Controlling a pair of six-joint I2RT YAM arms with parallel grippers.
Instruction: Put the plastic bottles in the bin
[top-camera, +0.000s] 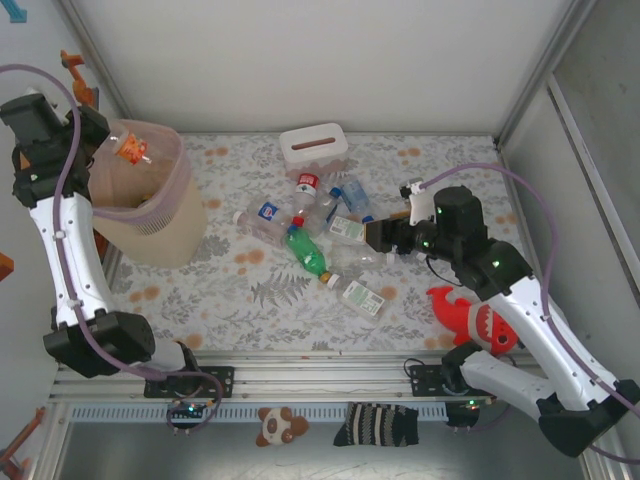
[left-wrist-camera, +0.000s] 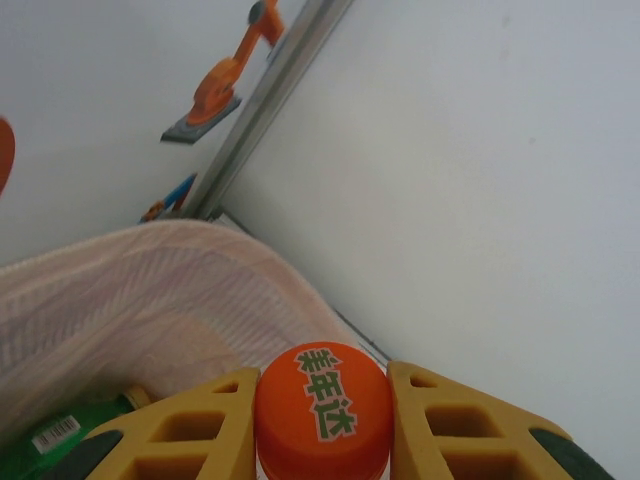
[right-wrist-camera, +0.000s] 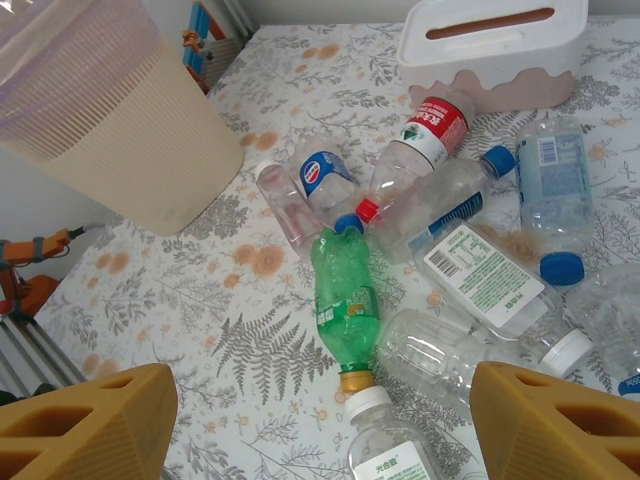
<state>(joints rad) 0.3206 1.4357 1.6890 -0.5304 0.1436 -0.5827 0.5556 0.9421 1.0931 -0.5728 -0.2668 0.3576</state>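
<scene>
Clamping an orange-capped bottle (left-wrist-camera: 322, 405) by its neck, the left gripper (top-camera: 108, 146) is closed tight, its yellow fingers (left-wrist-camera: 190, 430) pressed to either side of the cap. The held bottle hangs over the open mouth of the bin (top-camera: 155, 225), which stands at the far left of the table (top-camera: 250, 300). The right gripper (top-camera: 372, 236) is released, jaws spread wide and holding nothing, positioned above the near right edge of the remaining bottles (top-camera: 310, 225). These lie in a loose heap at the table's centre, several touching or overlapping: a green bottle (right-wrist-camera: 345, 300) on its side, a red-labelled bottle (right-wrist-camera: 425, 135) just in front of the white tissue box (right-wrist-camera: 490, 40). A red shark toy (top-camera: 475, 320) lies near the right arm, apart from the heap
</scene>
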